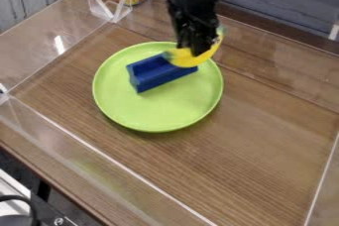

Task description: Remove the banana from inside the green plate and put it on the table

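Gripper (196,44) apparently pinching banana (201,56) above green plate (157,109)

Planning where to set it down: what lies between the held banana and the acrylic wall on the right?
In the camera view, only bare table lies between the banana and the right wall.

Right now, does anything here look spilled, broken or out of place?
Nothing spilled or broken. The gripper holds the banana tilted above the green plate rim, and a blue block lies askew on the plate.
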